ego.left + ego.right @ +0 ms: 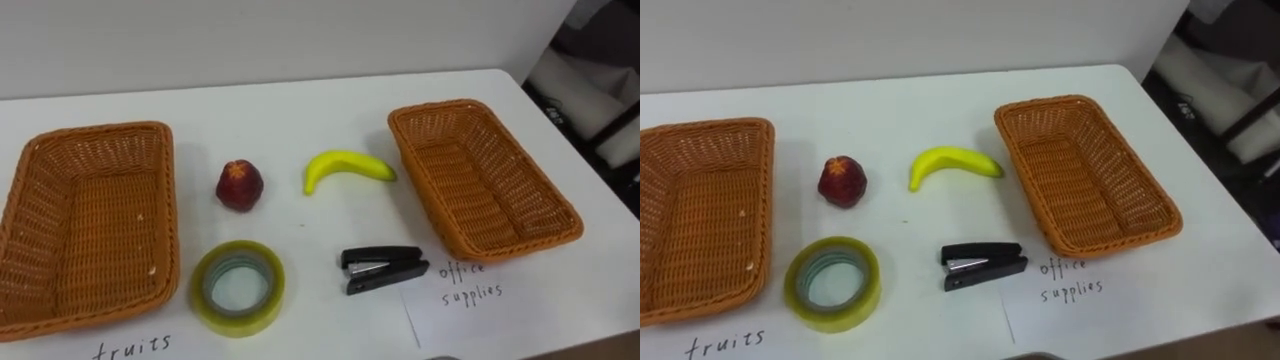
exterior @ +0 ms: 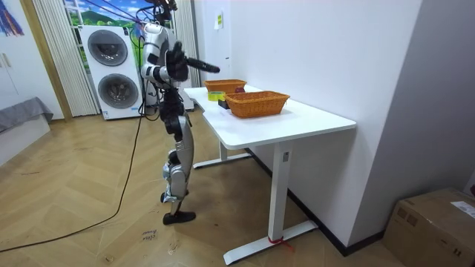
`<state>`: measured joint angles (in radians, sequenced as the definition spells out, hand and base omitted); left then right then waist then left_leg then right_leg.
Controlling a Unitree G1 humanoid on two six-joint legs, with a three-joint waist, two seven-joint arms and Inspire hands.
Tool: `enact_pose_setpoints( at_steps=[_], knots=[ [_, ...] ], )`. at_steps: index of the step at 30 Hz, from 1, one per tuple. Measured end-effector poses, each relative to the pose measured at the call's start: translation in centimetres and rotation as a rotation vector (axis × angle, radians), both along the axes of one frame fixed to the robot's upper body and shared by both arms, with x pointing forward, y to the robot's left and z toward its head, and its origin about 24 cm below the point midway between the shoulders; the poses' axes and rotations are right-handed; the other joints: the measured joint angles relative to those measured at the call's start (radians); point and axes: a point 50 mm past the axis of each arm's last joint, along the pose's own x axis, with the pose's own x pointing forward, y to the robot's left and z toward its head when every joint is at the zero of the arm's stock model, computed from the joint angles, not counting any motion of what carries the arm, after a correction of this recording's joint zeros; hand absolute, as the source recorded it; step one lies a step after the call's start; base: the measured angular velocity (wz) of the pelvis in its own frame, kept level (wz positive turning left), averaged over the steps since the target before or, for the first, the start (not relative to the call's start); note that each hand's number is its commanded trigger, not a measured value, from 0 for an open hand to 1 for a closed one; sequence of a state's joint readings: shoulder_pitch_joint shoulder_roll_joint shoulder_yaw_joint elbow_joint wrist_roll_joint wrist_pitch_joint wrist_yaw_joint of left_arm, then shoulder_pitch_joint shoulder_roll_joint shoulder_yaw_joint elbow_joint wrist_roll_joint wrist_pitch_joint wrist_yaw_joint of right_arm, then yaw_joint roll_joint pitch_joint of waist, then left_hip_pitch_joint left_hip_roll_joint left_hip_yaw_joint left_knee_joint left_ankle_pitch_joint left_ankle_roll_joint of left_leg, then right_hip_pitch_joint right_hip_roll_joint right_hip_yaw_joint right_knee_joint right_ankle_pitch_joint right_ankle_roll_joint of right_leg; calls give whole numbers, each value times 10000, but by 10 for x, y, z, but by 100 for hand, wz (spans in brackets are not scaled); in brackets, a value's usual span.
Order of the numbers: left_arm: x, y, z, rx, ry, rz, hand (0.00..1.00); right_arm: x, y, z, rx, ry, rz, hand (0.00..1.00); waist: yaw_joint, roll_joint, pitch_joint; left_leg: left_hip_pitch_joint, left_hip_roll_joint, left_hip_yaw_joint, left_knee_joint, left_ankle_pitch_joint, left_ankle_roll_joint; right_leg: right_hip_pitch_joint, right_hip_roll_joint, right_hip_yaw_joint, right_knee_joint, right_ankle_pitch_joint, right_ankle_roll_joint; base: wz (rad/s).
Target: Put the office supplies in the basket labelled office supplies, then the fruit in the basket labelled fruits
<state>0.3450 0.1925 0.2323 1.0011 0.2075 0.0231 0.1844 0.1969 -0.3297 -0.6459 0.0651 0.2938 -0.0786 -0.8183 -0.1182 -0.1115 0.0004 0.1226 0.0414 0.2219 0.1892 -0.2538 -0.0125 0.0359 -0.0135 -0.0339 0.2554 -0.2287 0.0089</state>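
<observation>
The outstretched hand (image 2: 212,68) is open; recommended: grasp the mid-tabletop banana (image 1: 348,168) across its curve, releasing it inside the left-edge fruits basket (image 1: 90,230).

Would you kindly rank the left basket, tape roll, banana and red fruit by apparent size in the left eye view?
1. Left basket.
2. Tape roll, helped by lying nearest the camera.
3. Banana and red fruit look about alike: the banana longer, the fruit fuller.
</observation>
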Motion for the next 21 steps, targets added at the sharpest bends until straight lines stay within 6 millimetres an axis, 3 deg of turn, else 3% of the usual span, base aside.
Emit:
enact_pose_setpoints(
  at_steps=[4,11,16,18,21],
  knots=[
    [1,-1,0,-44,-28,-40,0,8,10,21,-1080,-288,443,0,170,-18,45,-78,3,4,32,-1,1,-85,0,15,-27,-1,-1,0],
    [-2,-2,-1,-132,119,-31,0,23,28,56,-3029,-817,1075,0,389,78,40,-77,-2,-33,11,-1,3,-63,-4,-11,-8,3,-5,0],
    [-4,-4,-3,-256,252,-114,0,37,41,71,-3584,-1452,1623,0,438,44,31,-65,-1,-109,91,-1,3,-5,-20,-89,6,4,-7,4],
    [-5,-6,-4,-350,366,-246,0,45,48,76,-3802,-1653,2000,0,418,135,34,-71,2,-117,96,0,3,-5,-21,-109,1,4,-6,0],
    [-4,-6,-4,-396,347,-263,0,51,53,79,-4259,-1482,2324,0,601,12,32,-37,8,-134,92,1,1,5,-20,-144,33,5,-8,0]
  ],
)
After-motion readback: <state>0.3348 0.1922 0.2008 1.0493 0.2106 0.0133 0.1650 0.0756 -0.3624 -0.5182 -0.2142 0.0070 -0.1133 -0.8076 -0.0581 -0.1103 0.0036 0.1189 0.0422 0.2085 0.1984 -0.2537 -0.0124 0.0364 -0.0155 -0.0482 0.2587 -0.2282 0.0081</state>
